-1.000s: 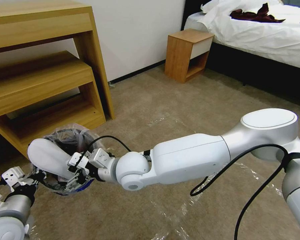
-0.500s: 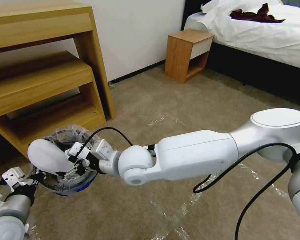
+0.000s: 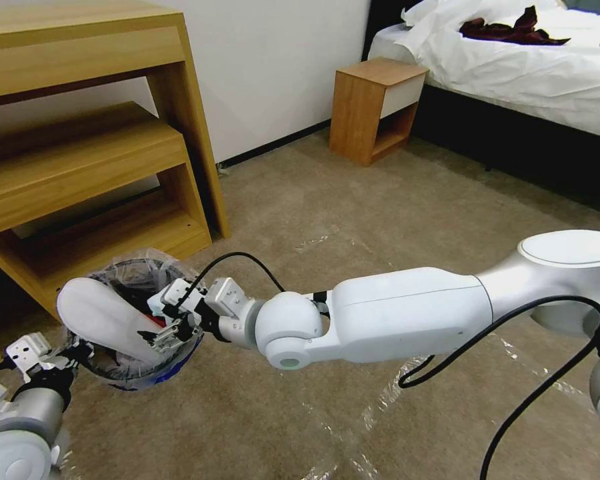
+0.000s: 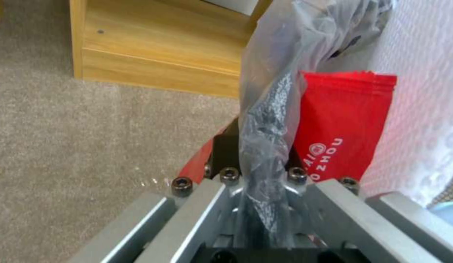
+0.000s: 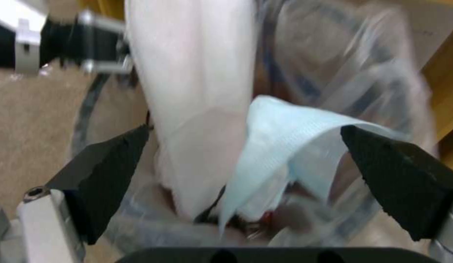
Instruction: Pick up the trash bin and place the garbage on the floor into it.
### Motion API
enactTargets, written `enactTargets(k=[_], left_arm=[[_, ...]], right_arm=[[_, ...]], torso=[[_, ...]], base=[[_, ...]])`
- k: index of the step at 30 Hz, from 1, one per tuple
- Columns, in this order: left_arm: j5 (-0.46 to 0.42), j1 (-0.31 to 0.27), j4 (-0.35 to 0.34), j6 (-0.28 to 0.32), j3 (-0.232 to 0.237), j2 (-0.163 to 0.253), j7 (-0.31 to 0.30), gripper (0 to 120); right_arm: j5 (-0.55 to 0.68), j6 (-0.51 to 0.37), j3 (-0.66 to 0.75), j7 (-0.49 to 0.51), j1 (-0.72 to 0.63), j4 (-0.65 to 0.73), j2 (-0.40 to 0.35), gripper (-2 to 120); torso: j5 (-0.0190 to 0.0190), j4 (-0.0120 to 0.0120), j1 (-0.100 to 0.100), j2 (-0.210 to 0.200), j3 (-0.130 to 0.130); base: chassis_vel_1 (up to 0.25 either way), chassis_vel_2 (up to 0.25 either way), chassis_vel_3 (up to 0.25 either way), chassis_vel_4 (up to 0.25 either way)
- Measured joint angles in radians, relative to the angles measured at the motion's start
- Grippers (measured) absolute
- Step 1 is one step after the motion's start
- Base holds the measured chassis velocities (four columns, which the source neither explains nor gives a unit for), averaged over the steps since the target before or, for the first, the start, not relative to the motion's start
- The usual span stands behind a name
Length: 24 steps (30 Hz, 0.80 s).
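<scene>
The trash bin (image 3: pixel 172 365), blue on the outside and lined with a crinkly clear bag (image 3: pixel 133 270), hangs low at the left, just above the carpet. My left gripper (image 3: pixel 72 351) is shut on its near rim and liner (image 4: pixel 265 120). A flat white slipper (image 3: pixel 100 317) leans slantwise in the bin's mouth. My right gripper (image 3: pixel 159 329) is at the slipper's lower end, over the bin, and is open: its black pads (image 5: pixel 107 171) stand wide on either side of the slipper (image 5: pixel 197 80) and a pale blue piece (image 5: pixel 285 142). A red wrapper (image 4: pixel 343 124) lies inside the bin.
A stepped wooden shelf unit (image 3: pixel 80 167) stands close behind the bin. A small wooden nightstand (image 3: pixel 373 110) and a bed (image 3: pixel 527 73) are at the back right. Open carpet (image 3: pixel 353 200) lies in the middle. My right arm's cable (image 3: pixel 513 400) hangs low.
My right arm has drawn back a little to the right, and its gripper has risen slightly at the bin's edge. The slipper and the bin have stayed almost where they were.
</scene>
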Motion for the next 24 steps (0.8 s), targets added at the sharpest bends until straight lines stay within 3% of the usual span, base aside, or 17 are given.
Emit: enactTargets(k=[7,24], left_arm=[[-0.003,-0.009,0.0,0.0,0.001,-0.007,0.0,1],[-0.018,-0.03,0.003,0.004,0.003,-0.009,-0.005,1]], right_arm=[[-0.006,0.0,-0.059,0.0,-0.005,-0.02,0.051,100],[-0.007,-0.003,-0.123,0.013,-0.011,-0.021,0.087,100]], torso=[[-0.0001,0.0003,0.0,0.0,0.0],[-0.0001,0.0002,0.0,0.0,0.0]], base=[[0.0,0.0,0.0,0.0],[0.0,0.0,0.0,0.0]])
